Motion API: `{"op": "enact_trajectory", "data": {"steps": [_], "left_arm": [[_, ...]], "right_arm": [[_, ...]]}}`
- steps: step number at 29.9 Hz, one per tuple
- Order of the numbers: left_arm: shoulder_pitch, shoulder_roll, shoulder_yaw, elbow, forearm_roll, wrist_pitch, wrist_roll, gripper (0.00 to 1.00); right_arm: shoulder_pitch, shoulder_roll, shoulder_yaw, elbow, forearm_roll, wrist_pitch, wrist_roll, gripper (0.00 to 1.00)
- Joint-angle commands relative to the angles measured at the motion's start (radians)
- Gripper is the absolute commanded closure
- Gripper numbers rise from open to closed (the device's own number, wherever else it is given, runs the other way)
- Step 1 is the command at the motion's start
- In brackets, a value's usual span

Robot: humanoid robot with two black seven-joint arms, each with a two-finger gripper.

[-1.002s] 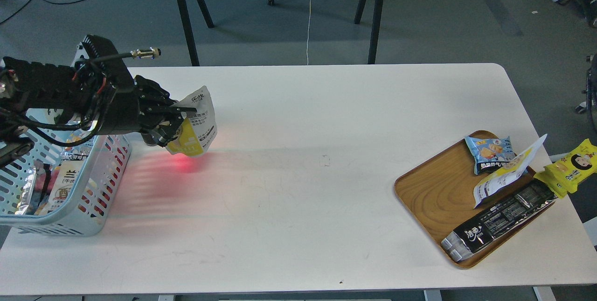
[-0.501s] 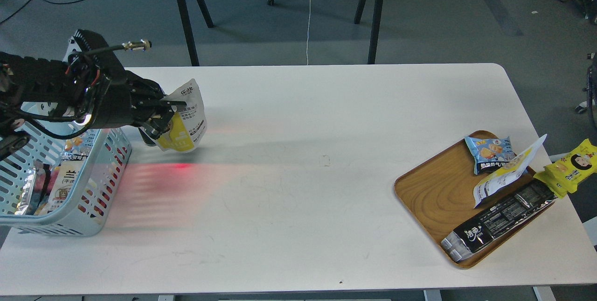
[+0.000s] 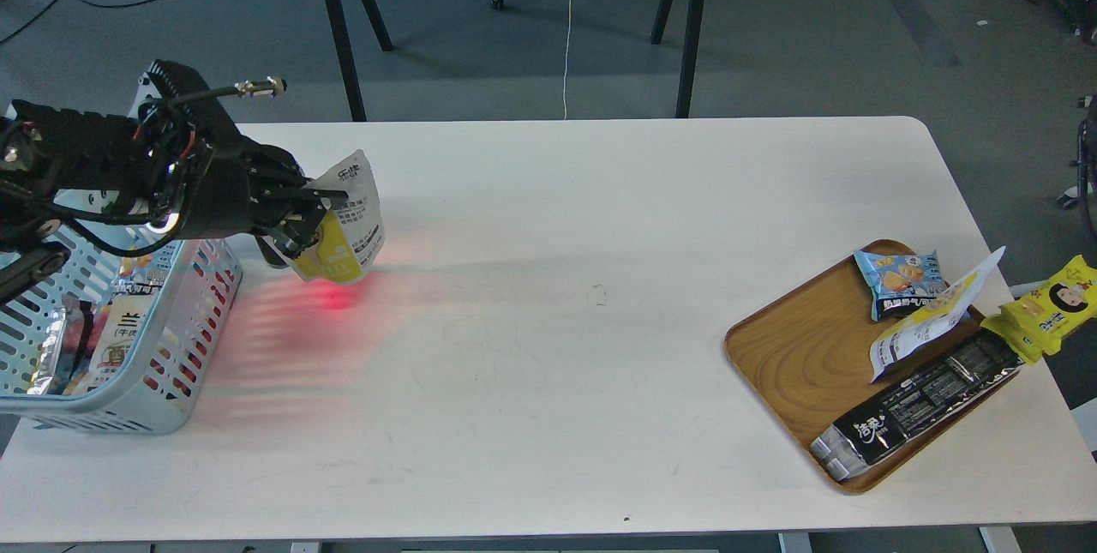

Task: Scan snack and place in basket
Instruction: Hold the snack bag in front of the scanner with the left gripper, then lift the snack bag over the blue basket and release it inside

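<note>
While the left gripper (image 3: 315,214) clamps the snack (image 3: 347,214), the pouch hangs in the air just beside the basket (image 3: 111,403).

Its jaws are closed on the pouch's left edge, text side up, yellow panel low, above the white table (image 3: 557,321). A red glow (image 3: 338,300) lands on the tabletop right beneath it and streaks toward the basket's slotted wall. Far across, the wooden tray (image 3: 793,356) carries a blue packet (image 3: 900,279) and a long black packet (image 3: 921,407). The right gripper is out of view.
</note>
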Motion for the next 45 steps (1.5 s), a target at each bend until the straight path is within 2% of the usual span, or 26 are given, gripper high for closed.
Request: {"op": "enact_trajectory", "data": {"steps": [1,14,17,20,23,27,34,38,45], "left_arm": [[0.001,0.035,-0.002,-0.041,0.0,0.0,-0.002,1.0],[-0.006,0.093,-0.03,-0.089,0.0,0.0,-0.014,1.0],[-0.006,0.112,-0.082,-0.09,0.0,0.0,-0.023,1.0],[-0.006,0.13,-0.16,-0.092,0.0,0.0,-0.078,1.0],[-0.006,0.155,-0.258,-0.092,0.0,0.0,-0.078,0.99],[-0.008,0.223,-0.309,-0.076,0.0,0.0,-0.078,0.99],[0.001,0.314,-0.3,0.08,0.0,0.0,-0.078,0.99],[0.027,0.368,-0.268,0.111,-0.052,0.0,-0.078,0.99],[0.035,0.422,-0.064,0.103,-0.106,0.0,-0.078,0.99]], "right_arm": [[0.0,-0.001,0.0,0.001,0.001,0.0,0.0,0.01],[0.0,-0.001,0.008,0.002,0.001,0.0,0.0,0.01],[0.0,-0.001,0.008,0.002,0.0,0.0,0.0,0.01],[0.0,-0.001,0.006,0.001,0.0,0.0,0.0,0.01],[-0.002,-0.001,0.008,0.001,0.0,0.0,0.0,0.01],[-0.002,-0.001,0.008,0.001,0.0,0.0,0.0,0.01],[-0.003,0.001,0.009,0.002,0.0,0.0,0.0,0.01],[-0.005,-0.001,0.014,0.001,0.0,0.0,0.0,0.01],[-0.008,-0.002,0.012,-0.002,0.001,0.0,0.0,0.01]]}}
